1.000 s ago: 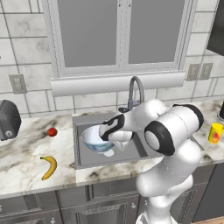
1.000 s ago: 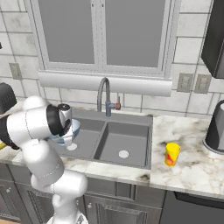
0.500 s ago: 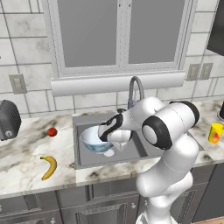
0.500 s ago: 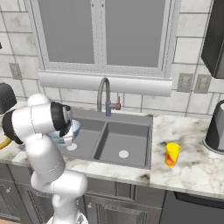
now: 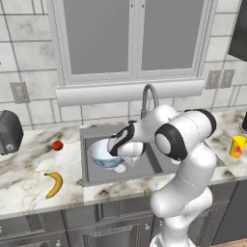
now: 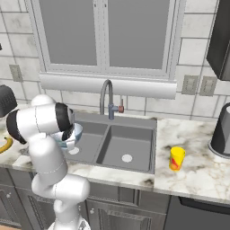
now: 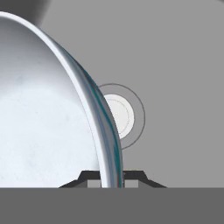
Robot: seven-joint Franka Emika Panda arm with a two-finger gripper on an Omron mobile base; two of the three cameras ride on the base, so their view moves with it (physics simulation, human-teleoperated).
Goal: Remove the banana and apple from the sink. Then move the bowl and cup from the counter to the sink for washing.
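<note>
Left base view, left to right: apple (image 5: 57, 145) sits on the desk (image 5: 21, 190) left of the sink (image 5: 85, 173); banana (image 5: 53, 184) lies nearer the front edge, long axis running roughly front to back, well apart from the apple. Both fruits are out of the basins, so the first half of the task reads as done. Bowl (image 5: 104, 153) hangs tilted over the left basin, held by the claw (image 5: 121, 155), which comes at it from the right. In the hand view the bowl's rim (image 7: 105, 144) runs edge-on between the two finger tips, one tip on the inner face and one on the outer, so the claw (image 7: 111, 177) is clamped on the rim. Beyond the rim the basin floor and its white drain (image 7: 120, 114) lie straight along the claw's line of sight, apparently clear of the bowl; whether the bowl touches the floor cannot be told. Judgement: the release turns on lowering the bowl toward that drain before letting go. Far right, the cup (image 5: 237, 146) stands upright on the desk, well apart from the sink, not yet moved.
</note>
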